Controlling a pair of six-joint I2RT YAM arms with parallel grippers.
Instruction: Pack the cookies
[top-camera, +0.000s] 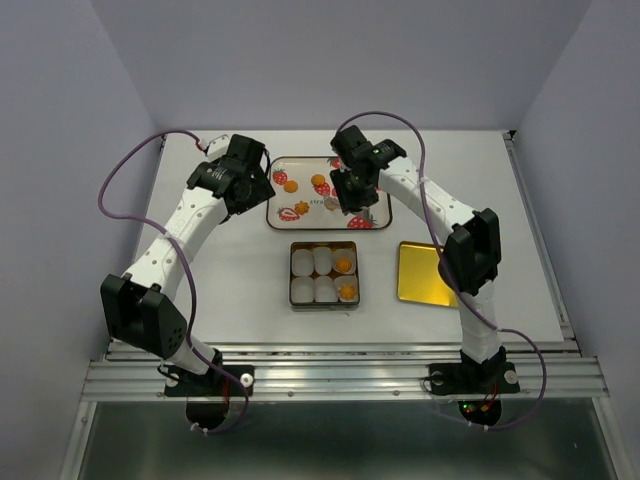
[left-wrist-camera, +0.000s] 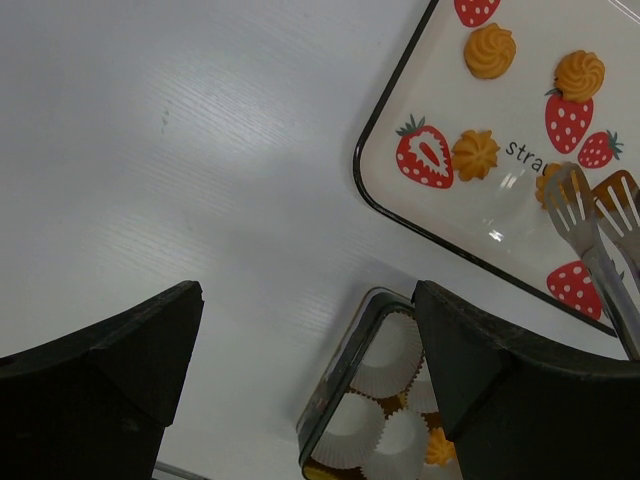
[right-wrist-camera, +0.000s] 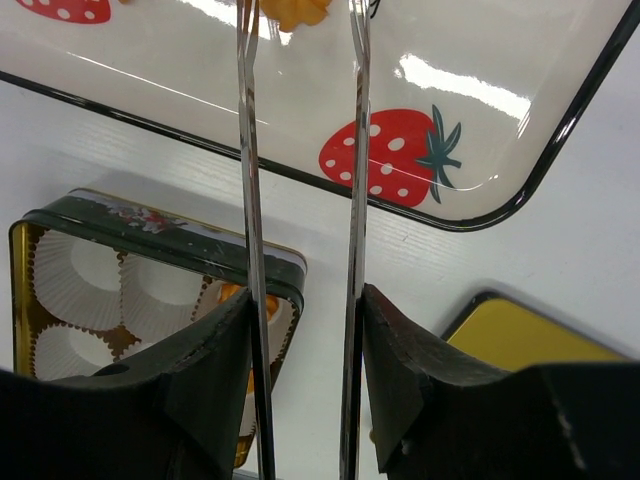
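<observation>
Tongs (right-wrist-camera: 250, 200) pinched in my right tool (right-wrist-camera: 305, 300) point at a cookie (right-wrist-camera: 295, 12) just ahead on the tray (right-wrist-camera: 150, 60); next, squeeze, lift.

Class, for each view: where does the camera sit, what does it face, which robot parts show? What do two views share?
Top external: above, behind the arms, looking down on the table; both show whole.
Left wrist: on the left arm, facing tray and tin; open left tool shows.
Right wrist: on the right arm, looking along tongs in the right tool toward tray, tin, lid.
Shared: both wrist views show tray, tin, tongs.
</observation>
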